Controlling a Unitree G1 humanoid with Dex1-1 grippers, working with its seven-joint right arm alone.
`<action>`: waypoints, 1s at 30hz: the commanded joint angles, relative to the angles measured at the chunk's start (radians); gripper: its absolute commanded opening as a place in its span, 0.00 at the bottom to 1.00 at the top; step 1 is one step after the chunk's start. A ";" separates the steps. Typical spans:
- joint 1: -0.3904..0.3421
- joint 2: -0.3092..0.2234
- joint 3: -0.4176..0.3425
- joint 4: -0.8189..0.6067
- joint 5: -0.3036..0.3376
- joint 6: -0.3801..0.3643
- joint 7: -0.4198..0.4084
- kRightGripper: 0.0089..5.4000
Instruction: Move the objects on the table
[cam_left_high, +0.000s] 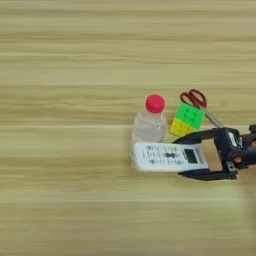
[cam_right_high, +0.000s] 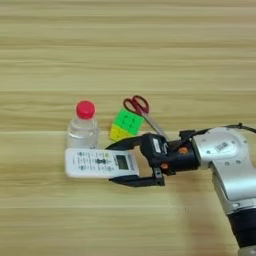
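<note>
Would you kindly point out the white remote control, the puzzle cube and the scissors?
white remote control (cam_right_high: 100, 163), right eye view, middle of its button face.
puzzle cube (cam_left_high: 189, 118), left eye view, green top face.
scissors (cam_right_high: 137, 105), right eye view, red handle loops.

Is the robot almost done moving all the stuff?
Hard to say, since no goal spot shows. In hand: the end effector grips the white remote control, held level in front of the clear plastic bottle with red cap. Not in hand: that bottle, the green-yellow puzzle cube and the red-handled scissors, standing close together on the light wooden table.
</note>
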 joint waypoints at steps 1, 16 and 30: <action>-0.023 -0.057 0.000 -0.031 -0.008 -0.013 -0.021 0.54; -0.020 -0.050 0.066 0.039 -0.068 -0.029 -0.027 0.54; -0.029 -0.043 0.147 0.177 -0.184 -0.074 -0.054 0.54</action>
